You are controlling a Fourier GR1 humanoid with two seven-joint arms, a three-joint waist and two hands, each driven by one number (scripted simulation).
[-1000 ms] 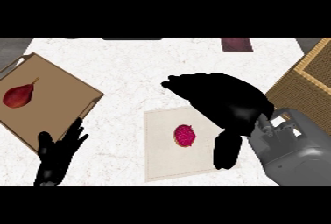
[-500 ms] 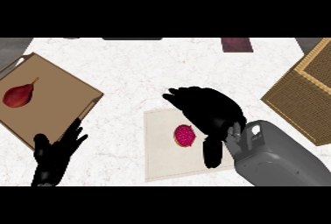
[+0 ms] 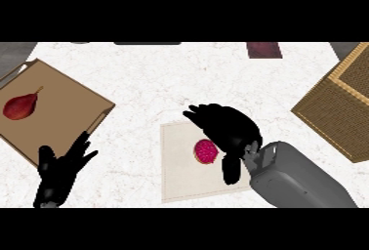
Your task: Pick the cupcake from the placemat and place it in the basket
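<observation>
Right hand (image 3: 225, 128): open, fingers arched above the cupcake, not gripping it.
Cupcake (image 3: 207, 151): on the placemat (image 3: 181, 180), beside the thumb.
Basket (image 3: 340, 105): far right.
Left hand (image 3: 61, 171): open, resting lower left.

Two matte black robot hands, the left hand (image 3: 61, 171) and right hand (image 3: 227, 131), each with slender fingers and a thumb. A smooth, rounded grey forearm (image 3: 299, 178) joins the right one.

Bare counter (image 3: 144, 97) lay open btwn the placemat (image 3: 184, 183) & the basket (image 3: 338, 110) at right. The tray (image 3: 61, 122) w/ a pear (image 3: 20, 106) blocked the left side.
</observation>
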